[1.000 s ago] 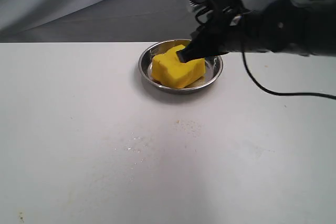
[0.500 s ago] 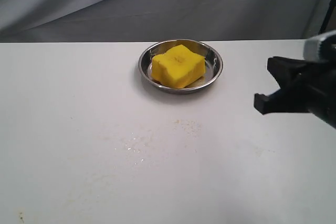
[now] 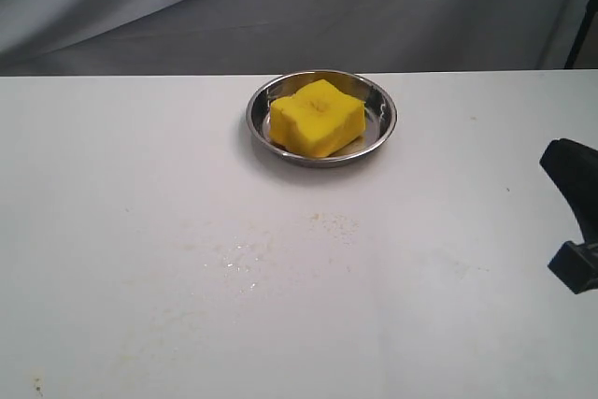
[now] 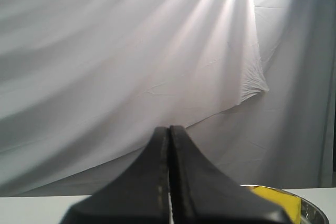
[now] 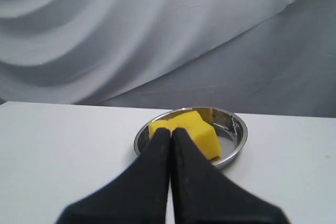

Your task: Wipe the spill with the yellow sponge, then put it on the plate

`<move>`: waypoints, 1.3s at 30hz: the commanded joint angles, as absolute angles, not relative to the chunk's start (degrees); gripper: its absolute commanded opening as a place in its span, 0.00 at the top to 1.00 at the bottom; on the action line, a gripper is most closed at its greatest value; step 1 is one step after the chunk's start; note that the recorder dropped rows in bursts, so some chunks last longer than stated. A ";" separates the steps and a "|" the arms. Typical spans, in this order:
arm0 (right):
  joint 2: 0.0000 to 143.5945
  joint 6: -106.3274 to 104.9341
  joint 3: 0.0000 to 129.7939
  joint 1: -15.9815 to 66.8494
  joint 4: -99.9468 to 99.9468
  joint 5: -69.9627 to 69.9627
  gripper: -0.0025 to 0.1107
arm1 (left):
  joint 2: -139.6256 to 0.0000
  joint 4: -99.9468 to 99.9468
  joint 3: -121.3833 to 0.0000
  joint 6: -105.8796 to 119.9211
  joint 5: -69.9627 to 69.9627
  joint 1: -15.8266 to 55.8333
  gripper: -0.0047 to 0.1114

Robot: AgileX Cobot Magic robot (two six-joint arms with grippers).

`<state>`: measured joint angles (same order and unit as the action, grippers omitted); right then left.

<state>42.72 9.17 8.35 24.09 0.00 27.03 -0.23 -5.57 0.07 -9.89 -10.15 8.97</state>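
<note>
The sponge (image 3: pixel 318 117) lies in the plate (image 3: pixel 385 111), flat on its base and a little off centre, with bare steel showing beside it. It looks like a light, soft foam block that gives under pressure and springs back. After wiping it is probably damp, so a hard squeeze could wring liquid out. The best hold would be across two opposite side faces near the top, closed just enough to dent the foam. The plate rim leaves room for fingers to come down from above.

The right gripper (image 5: pixel 170 132) is well apart from the plate, its jaws pressed together with nothing between them. The left gripper (image 4: pixel 169 129) is likewise closed and empty, off to one side of the plate. Faint specks (image 3: pixel 332 223) mark the table (image 3: pixel 140 184) near the plate.
</note>
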 commanded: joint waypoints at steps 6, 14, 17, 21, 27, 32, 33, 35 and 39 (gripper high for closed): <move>41.62 9.44 8.08 24.18 0.00 27.99 0.98 | 0.00 -5.32 0.00 -9.87 -10.53 9.28 0.96; 41.62 9.44 8.08 24.18 0.00 27.87 0.98 | 0.00 -5.32 0.00 -9.98 -10.53 9.28 0.96; 41.35 9.44 8.08 24.18 0.00 27.87 0.98 | 0.00 -5.32 0.00 -9.98 -10.53 9.28 0.96; 38.28 6.20 8.08 24.18 -0.37 25.64 0.98 | 0.00 -5.32 0.00 -9.80 -10.53 9.28 0.96; 32.60 -2.94 8.08 23.83 0.00 19.17 0.98 | 0.00 -5.32 0.00 -9.80 -10.53 9.28 0.96; 29.55 -6.43 8.08 23.83 0.00 14.37 0.98 | 0.00 -5.32 0.00 -9.80 -10.53 9.28 0.96; 29.09 -6.43 8.08 23.83 0.00 13.35 0.98 | 0.00 -5.32 0.00 -9.80 -10.53 9.28 0.96; 28.13 -6.67 8.00 23.83 0.00 11.25 0.98 | 0.00 -5.32 0.00 -9.97 -10.53 9.28 0.96; 26.77 -7.30 6.59 23.83 0.00 11.34 0.98 | 0.00 -5.32 0.00 -9.97 -10.53 9.28 0.96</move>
